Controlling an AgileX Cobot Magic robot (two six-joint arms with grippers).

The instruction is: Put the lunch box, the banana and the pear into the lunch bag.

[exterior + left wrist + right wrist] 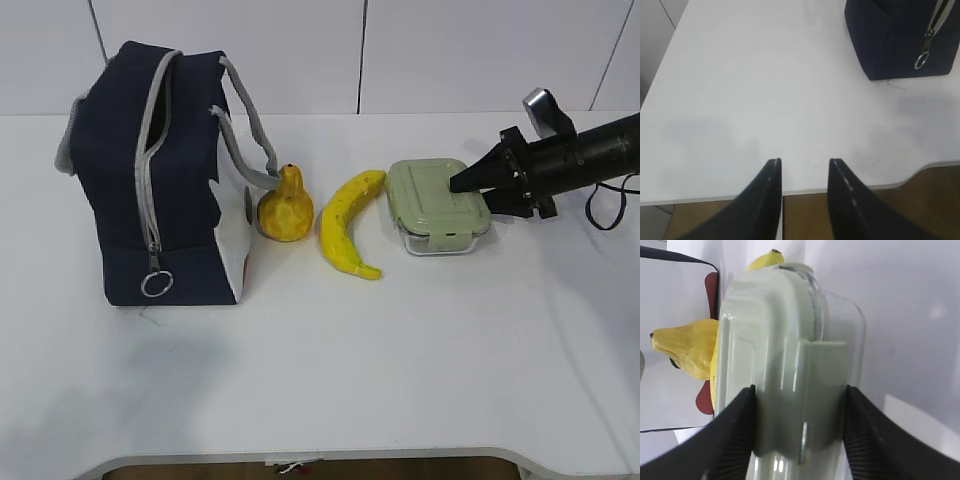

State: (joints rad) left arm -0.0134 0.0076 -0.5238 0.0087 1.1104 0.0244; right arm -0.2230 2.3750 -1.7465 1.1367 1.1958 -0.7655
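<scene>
The navy lunch bag [180, 190] stands at the left, its ring pull [155, 284] hanging low on the front; its corner shows in the left wrist view [890, 40]. The pear [285, 212] leans by the bag's white side. The banana [345, 225] lies beside it. The green-lidded lunch box [430, 200] sits right of the banana. My right gripper [472, 190] is closing on the box's right end; in its wrist view [799, 395] the fingers are at both sides of the lid clip on the box [775, 330], with the pear [687, 350] and the banana tip [767, 260] behind. My left gripper [805, 161] is open and empty over the table's front edge.
The white table [380, 360] has a wide bare stretch in front of the objects. Its front edge [880, 186] runs just under the left gripper's fingertips. A white wall stands behind the table.
</scene>
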